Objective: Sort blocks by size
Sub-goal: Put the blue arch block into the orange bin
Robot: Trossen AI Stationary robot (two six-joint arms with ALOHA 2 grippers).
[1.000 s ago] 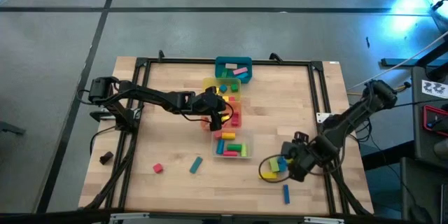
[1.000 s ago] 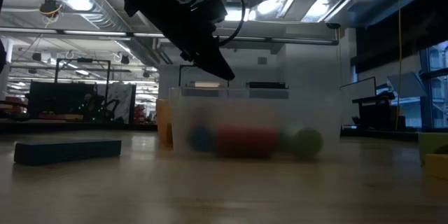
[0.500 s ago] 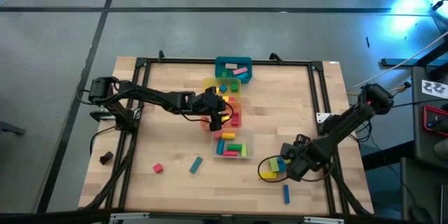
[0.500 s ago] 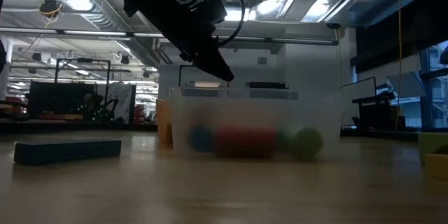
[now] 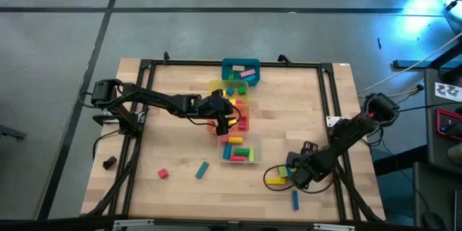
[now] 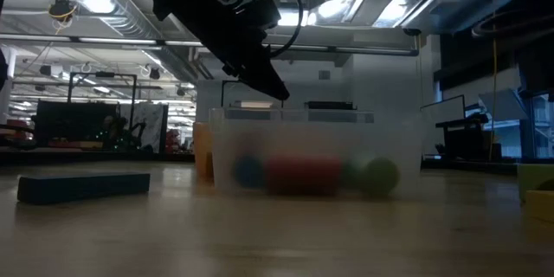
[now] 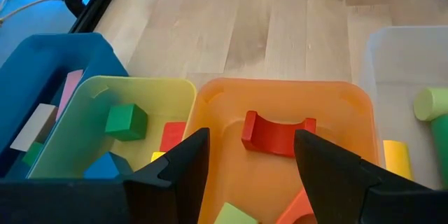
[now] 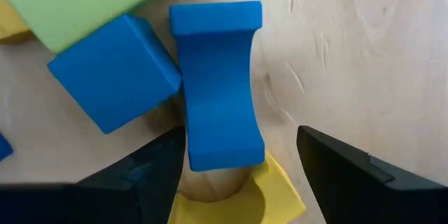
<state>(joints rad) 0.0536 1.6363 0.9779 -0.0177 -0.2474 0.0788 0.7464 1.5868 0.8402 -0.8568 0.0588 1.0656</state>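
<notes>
Right pincer [image 5: 291, 175] has slid toward blue arch [image 8: 217, 84].

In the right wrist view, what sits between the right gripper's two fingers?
A blue arch block lies on the table between the open fingers of the right gripper, touching a blue cube; a yellow block lies beneath its near end.

A blue arch block [image 8: 217, 87] is lying against a blue cube [image 8: 112, 70], with a pale green block [image 8: 91, 3] at about eleven o'clock from it and a yellow block [image 8: 269, 196] at five o'clock. A red arch [image 7: 278, 133] is sitting in the orange bin [image 7: 210, 108]; a green cube [image 7: 127, 121] is showing in the yellow bin [image 7: 91, 94], beside the teal bin [image 7: 35, 63]. The surface [image 5: 289, 108] is showing light wood grain, carrying a red cube [image 5: 163, 174] and a teal bar [image 5: 201, 170].
</notes>
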